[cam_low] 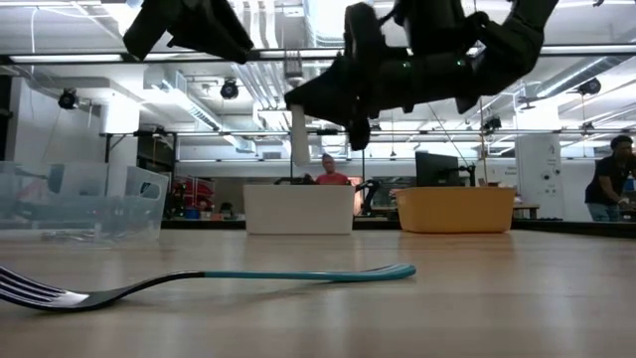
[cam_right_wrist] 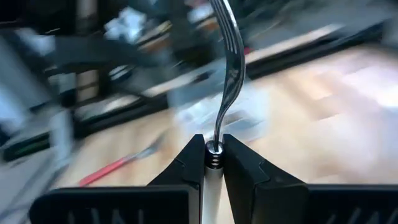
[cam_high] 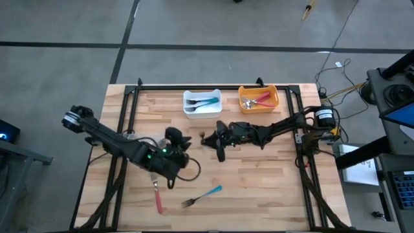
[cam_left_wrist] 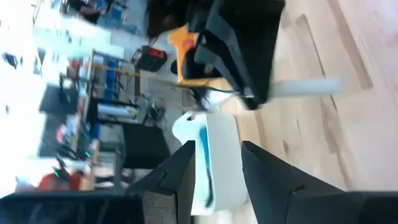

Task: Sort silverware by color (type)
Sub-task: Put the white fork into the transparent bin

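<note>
right jaws [cam_right_wrist: 212, 155]: clamped narrow on a white-handled fork [cam_right_wrist: 227, 68], gripping right at the neck where the handle meets the metal; the tines stick up well above the jaws
right jaws, place: raised over the middle of the counter [cam_high: 259, 188], near the white bin [cam_high: 202, 103] and the orange bin [cam_high: 259, 98]
left jaws [cam_left_wrist: 216, 174]: partly parted with nothing between them, pointing toward the white bin and toward the right arm with its fork
white bin: holds teal-handled pieces, ahead of the left jaws
orange bin: holds red-handled pieces, just beside the white bin
clear bin [cam_low: 79, 204]: seen in the low view, and partly hidden under the left arm in the high view; contents too dim to name
teal fork [cam_high: 202, 195]: loose on the counter, below and apart from the left jaws
red piece [cam_high: 158, 197]: loose on the counter just beside the left arm; fork or spoon, cannot tell
risk, grip: the fork is pinched at one small spot, so it may swivel or slide out if the arm swings fast
risk, wrong bin: both nearby bins already carry other colours; a drop here would mix the white handle in with them
risk, arms: the two arms sit close over the counter's middle, so a careless reach could knock them together
risk, tines: the long overhang above the right jaws could catch a bin wall on the way in
</note>
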`<state>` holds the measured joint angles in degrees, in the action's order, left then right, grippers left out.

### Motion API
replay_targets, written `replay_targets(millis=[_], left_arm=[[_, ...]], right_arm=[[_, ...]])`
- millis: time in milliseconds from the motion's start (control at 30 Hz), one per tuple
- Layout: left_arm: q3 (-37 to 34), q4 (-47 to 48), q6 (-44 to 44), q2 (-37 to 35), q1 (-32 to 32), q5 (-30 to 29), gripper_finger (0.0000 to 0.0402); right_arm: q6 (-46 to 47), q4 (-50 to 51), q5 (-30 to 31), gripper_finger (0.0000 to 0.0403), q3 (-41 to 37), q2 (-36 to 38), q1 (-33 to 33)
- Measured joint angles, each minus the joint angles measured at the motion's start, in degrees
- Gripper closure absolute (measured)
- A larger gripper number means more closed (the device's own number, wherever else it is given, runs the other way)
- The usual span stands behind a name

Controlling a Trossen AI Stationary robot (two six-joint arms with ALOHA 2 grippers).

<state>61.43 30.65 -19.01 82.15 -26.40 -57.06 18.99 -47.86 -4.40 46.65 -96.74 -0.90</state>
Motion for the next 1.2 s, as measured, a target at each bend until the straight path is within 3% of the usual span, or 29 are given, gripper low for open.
replay_targets(millis=[100, 200, 333, 467, 633, 767, 967, 1200], left_arm=[[-2.95, -1.56, 7.3, -3.26, 0.55, -0.39, 0.029], [-6.89, -6.76, 15.68, -5.89, 1.72, -4.92, 0.029], [-13.68, -21.12, 21.24, -8.41, 3.79, -8.48, 0.029], [-20.74, -43.66, 15.92, -8.41, 6.24, -6.64, 0.029], [-26.54, -77.69, 2.53, -5.62, 9.64, 6.48, 0.029], [-27.44, -94.0, -0.93, -3.14, 12.28, 11.2, 0.029], [-25.43, -96.48, -0.04, 1.18, 14.68, 17.43, 0.029], [-20.8, -96.62, 0.14, 6.87, 15.17, 19.05, 0.029]], right_arm=[[-3.13, -5.08, 9.79, 0.0375, -1.94, 0.1, 0.41], [-9.62, -9.21, 19.91, 0.0375, -2.47, 0.1, 1.94], [-18.48, -15.81, 30.73, 0.0375, -2.06, 0.1, 4.22], [-22.32, -19.37, 35.14, 0.0375, -1.46, 0.17, 5.6], [-26.39, -19.09, 38.51, 0.0375, -0.68, 0.17, 6.99], [-30.73, -19.07, 43.11, 0.0375, 0.12, 0.17, 8.69], [-35.17, -18.89, 45.82, 0.0375, 1.12, 0.17, 10.69], [-37.06, -18.86, 49.24, 0.0375, 1.38, 0.17, 11.56]])
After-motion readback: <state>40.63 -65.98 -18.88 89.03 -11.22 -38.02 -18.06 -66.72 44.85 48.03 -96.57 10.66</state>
